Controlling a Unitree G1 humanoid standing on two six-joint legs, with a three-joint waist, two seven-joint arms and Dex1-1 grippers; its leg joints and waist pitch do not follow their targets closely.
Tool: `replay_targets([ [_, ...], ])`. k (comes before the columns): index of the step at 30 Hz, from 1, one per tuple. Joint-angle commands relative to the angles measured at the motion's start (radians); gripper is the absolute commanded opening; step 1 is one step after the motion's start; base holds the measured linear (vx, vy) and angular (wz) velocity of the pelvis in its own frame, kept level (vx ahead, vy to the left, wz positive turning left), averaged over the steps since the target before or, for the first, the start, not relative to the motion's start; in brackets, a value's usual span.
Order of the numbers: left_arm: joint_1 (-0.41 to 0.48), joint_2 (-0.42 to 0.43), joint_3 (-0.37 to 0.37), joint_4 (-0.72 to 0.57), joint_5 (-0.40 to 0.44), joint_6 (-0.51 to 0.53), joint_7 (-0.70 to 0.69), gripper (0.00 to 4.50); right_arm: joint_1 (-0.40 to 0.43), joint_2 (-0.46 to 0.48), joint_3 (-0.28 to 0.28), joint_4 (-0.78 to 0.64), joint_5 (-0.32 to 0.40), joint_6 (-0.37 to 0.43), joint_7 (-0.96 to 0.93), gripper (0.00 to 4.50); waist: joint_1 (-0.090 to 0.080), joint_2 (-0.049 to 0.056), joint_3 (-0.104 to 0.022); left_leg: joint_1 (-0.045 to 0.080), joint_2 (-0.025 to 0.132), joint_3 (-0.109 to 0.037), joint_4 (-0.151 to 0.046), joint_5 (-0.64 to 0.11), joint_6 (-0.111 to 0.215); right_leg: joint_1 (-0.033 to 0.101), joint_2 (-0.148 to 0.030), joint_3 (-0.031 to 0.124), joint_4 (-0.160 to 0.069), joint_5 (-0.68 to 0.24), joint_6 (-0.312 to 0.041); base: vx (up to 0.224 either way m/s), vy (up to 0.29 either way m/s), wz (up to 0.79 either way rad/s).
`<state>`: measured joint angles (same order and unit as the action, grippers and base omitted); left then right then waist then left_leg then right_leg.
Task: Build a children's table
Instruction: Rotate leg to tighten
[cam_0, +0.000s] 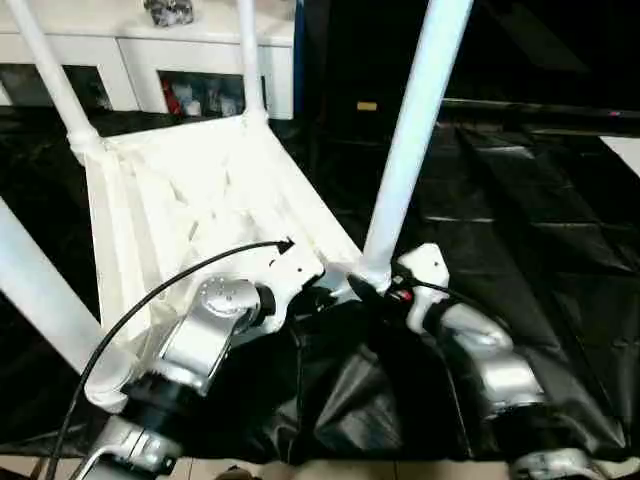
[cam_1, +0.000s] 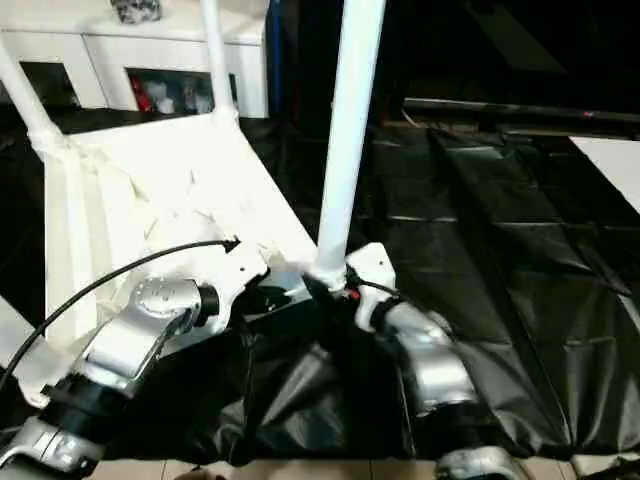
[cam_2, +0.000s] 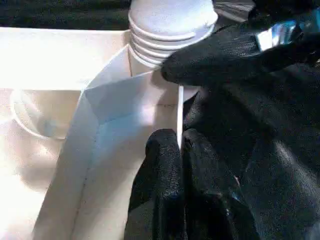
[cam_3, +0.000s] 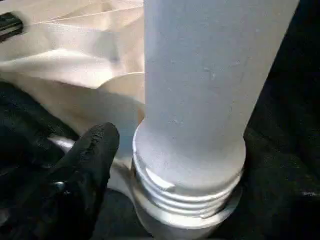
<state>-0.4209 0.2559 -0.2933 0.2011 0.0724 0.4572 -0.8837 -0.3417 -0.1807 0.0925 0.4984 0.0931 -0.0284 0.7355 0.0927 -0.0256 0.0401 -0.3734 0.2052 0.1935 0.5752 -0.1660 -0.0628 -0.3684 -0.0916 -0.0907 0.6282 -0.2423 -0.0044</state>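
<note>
Pinching tabletop rim (cam_2: 177, 117) steady: my left end effector (cam_2: 177, 150), closed; right end effector (cam_3: 165, 150) spread beside corner leg (cam_3: 210, 85), threads partly seated.

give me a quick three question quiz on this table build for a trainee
1. True or false: the table top lies with its ribbed underside facing up.
2. How many white legs rise from the top's corners? A two, B three, C four.
3. Fill in: the left claw is shut on the top's thin ____.

Key: 1 true; 2 C; 3 rim.
</note>
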Motion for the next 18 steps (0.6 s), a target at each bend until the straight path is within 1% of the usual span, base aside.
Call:
replay_targets([
  [1, 0.000, 0.001, -0.071, -0.028, -0.056, -0.049, -0.104, 0.00, -0.008, -0.019, 0.092, -0.047, 0.035, 0.008, 0.182, 3.92, 0.003, -0.005, -0.053, 0.009, 0.033, -0.018, -0.058, -0.132, 0.069, 0.039, -0.059, 0.057, -0.072, 0.024, -0.203, 0.000, 0.000, 0.00],
  [4, -0.001, 0.049, -0.067, -0.038, -0.086, -0.070, -0.192, 0.00, -0.013, -0.077, 0.089, -0.060, 0.064, 0.025, 0.285, 3.92, 0.005, -0.005, -0.054, 0.010, 0.033, -0.017, -0.055, -0.129, 0.085, 0.040, -0.058, 0.056, -0.069, 0.035, -0.214, 0.000, 0.000, 0.00],
  [6, -0.001, 0.083, -0.067, -0.050, -0.108, -0.087, -0.259, 0.00, -0.014, -0.116, 0.098, -0.072, 0.079, 0.039, 0.361, 3.92, 0.007, -0.005, -0.053, 0.011, 0.036, -0.015, -0.055, -0.133, 0.089, 0.037, -0.059, 0.056, -0.069, 0.031, -0.224, 0.000, 0.000, 0.00],
  [7, -0.003, 0.101, -0.067, -0.053, -0.119, -0.084, -0.292, 0.00, -0.015, -0.138, 0.106, -0.077, 0.083, 0.046, 0.402, 3.92, 0.012, -0.003, -0.053, 0.015, 0.036, -0.015, -0.056, -0.141, 0.086, 0.036, -0.060, 0.056, -0.070, 0.013, -0.228, 0.000, 0.000, 0.00],
  [8, -0.010, 0.127, -0.067, -0.044, -0.122, -0.099, -0.330, 0.00, -0.019, -0.168, 0.118, -0.077, 0.080, 0.045, 0.454, 3.92, 0.014, -0.003, -0.051, 0.015, 0.039, -0.015, -0.057, -0.149, 0.084, 0.034, -0.059, 0.056, -0.071, -0.001, -0.228, 0.000, 0.000, 0.00],
  [9, -0.012, 0.131, -0.067, -0.040, -0.123, -0.102, -0.338, 0.00, -0.020, -0.173, 0.121, -0.076, 0.079, 0.045, 0.464, 3.92, 0.018, -0.002, -0.050, 0.017, 0.039, -0.015, -0.058, -0.156, 0.080, 0.033, -0.060, 0.056, -0.073, -0.013, -0.226, 0.000, 0.000, 0.00],
  [10, -0.016, 0.143, -0.067, -0.033, -0.126, -0.108, -0.360, 0.00, -0.023, -0.186, 0.126, -0.076, 0.078, 0.044, 0.490, 3.92, 0.019, -0.004, -0.050, 0.018, 0.039, -0.014, -0.058, -0.163, 0.077, 0.032, -0.060, 0.056, -0.073, -0.022, -0.226, 0.000, 0.000, 0.00],
  [11, -0.023, 0.156, -0.067, -0.022, -0.129, -0.116, -0.386, 0.00, -0.027, -0.199, 0.132, -0.074, 0.077, 0.042, 0.519, 3.92, 0.023, -0.002, -0.049, 0.020, 0.041, -0.014, -0.060, -0.177, 0.064, 0.030, -0.060, 0.057, -0.074, -0.041, -0.226, 0.000, 0.000, 0.00],
  [12, -0.036, 0.173, -0.067, 0.003, -0.133, -0.138, -0.418, 0.00, -0.036, -0.216, 0.140, -0.067, 0.077, 0.039, 0.557, 3.92, 0.025, -0.003, -0.048, 0.018, 0.041, -0.014, -0.061, -0.185, 0.056, 0.032, -0.061, 0.057, -0.074, -0.054, -0.223, 0.000, 0.000, 0.00],
  [15, -0.054, 0.189, -0.072, 0.031, -0.136, -0.148, -0.450, 0.00, -0.050, -0.228, 0.146, -0.053, 0.076, 0.035, 0.587, 3.92, 0.028, -0.004, -0.051, 0.017, 0.040, -0.015, -0.060, -0.180, 0.048, 0.034, -0.062, 0.056, -0.071, -0.046, -0.222, 0.000, 0.000, 0.00],
  [16, -0.061, 0.194, -0.075, 0.039, -0.136, -0.154, -0.457, 0.00, -0.054, -0.232, 0.149, -0.051, 0.077, 0.036, 0.597, 3.92, 0.027, -0.010, -0.050, 0.017, 0.040, -0.015, -0.061, -0.181, 0.046, 0.034, -0.062, 0.056, -0.071, -0.049, -0.223, 0.000, 0.000, 0.00],
  [18, -0.075, 0.196, -0.073, 0.057, -0.139, -0.159, -0.465, 0.00, -0.064, -0.236, 0.156, -0.044, 0.077, 0.039, 0.613, 3.92, 0.029, -0.009, -0.050, 0.017, 0.040, -0.014, -0.059, -0.176, 0.046, 0.033, -0.064, 0.057, -0.070, -0.049, -0.226, 0.000, 0.000, 0.00],
])
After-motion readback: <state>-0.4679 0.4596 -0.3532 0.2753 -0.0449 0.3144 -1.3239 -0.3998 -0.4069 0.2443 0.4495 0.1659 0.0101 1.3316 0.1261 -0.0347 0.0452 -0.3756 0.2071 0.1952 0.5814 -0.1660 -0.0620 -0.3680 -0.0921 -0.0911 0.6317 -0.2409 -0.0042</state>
